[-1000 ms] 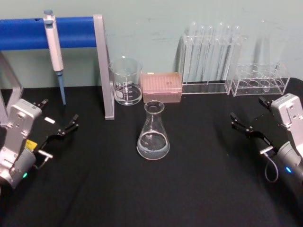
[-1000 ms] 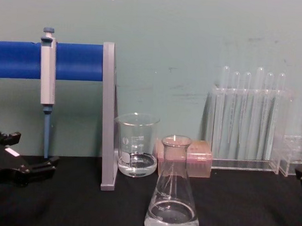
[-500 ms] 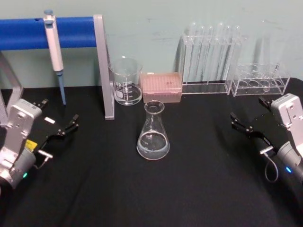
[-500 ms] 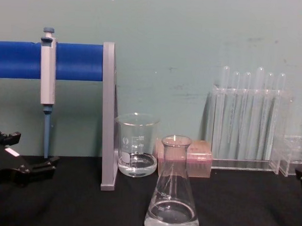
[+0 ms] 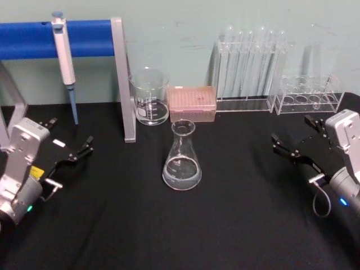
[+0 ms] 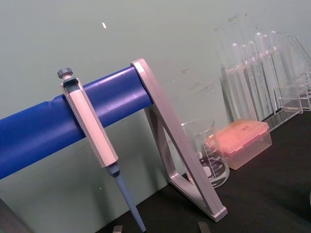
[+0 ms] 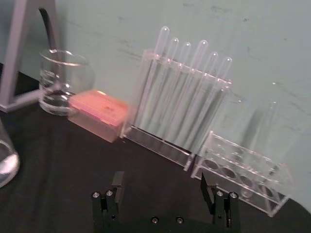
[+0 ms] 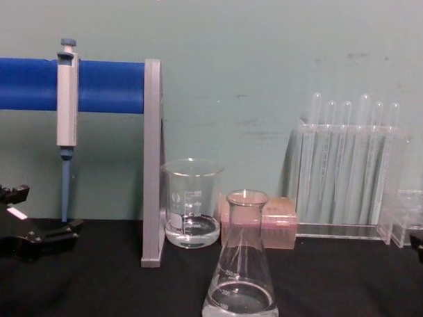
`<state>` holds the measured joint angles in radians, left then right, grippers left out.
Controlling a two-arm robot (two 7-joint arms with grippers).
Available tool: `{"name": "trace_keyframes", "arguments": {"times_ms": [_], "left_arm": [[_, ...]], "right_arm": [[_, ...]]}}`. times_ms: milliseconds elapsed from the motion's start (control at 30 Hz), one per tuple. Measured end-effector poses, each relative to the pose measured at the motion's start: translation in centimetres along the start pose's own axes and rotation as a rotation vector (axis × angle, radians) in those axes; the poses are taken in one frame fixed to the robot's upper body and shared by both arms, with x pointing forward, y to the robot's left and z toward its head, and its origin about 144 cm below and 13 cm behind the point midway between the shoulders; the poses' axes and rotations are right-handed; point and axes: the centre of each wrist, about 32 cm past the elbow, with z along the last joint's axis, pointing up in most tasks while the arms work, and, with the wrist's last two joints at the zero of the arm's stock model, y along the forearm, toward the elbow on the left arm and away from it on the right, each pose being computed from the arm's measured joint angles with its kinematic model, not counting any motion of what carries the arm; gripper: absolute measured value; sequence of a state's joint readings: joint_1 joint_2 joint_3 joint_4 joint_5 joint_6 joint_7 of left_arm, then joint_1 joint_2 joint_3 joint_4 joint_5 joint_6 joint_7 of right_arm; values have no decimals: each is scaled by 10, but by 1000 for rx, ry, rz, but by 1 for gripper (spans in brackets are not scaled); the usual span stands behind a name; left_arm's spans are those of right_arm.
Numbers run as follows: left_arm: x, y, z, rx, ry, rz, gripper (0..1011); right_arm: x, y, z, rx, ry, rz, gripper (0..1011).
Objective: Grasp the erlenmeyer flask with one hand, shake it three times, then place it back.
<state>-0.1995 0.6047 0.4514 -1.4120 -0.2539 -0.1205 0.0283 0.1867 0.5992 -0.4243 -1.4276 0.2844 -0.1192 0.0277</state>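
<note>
1. The left tool [image 5: 70, 135] is at the left edge of the black table [image 5: 225, 225]. Its two black fingers are spread apart with nothing between them, pointing toward the middle. It is well apart from the flask.
2. A grey-and-white pipette [image 5: 64, 56] with a blue tip hangs upright from a blue bar [image 5: 34, 38] against the back wall. A grey upright [image 5: 122, 79] closes the right end of the bar and stands on the table.
3. A straight-sided glass beaker [image 5: 149, 97] stands just to the right of the grey upright, near the wall, with a little clear liquid in its bottom.
4. The erlenmeyer flask [image 5: 182, 157] stands upright on the table near the centre, in front of the beaker and the box and apart from both. A shallow layer of clear liquid covers its wide base. Neither tool touches it.
5. A pink box [image 5: 193, 103] lies just beside the beaker, to its right.
6. A clear rack [image 5: 243, 102] by the wall holds a row of tall test tubes [image 5: 247, 56], all upright.
7. A low rack [image 5: 309, 97] of clear plastic with round holes sits to the right of the tall one.
8. The right tool [image 5: 291, 129] is at the right edge of the table in front of the low rack. Its fingers are apart and empty, and it is well apart from the flask.
</note>
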Motion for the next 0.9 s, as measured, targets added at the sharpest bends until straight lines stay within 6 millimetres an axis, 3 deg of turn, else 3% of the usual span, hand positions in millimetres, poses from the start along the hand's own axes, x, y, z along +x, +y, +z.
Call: {"name": "trace_keyframes", "arguments": {"times_ms": [900], "left_arm": [[0, 0, 0, 0, 0, 0, 1001]], "right_arm": [[-3, -3, 15, 65, 245, 285, 1003]]}}
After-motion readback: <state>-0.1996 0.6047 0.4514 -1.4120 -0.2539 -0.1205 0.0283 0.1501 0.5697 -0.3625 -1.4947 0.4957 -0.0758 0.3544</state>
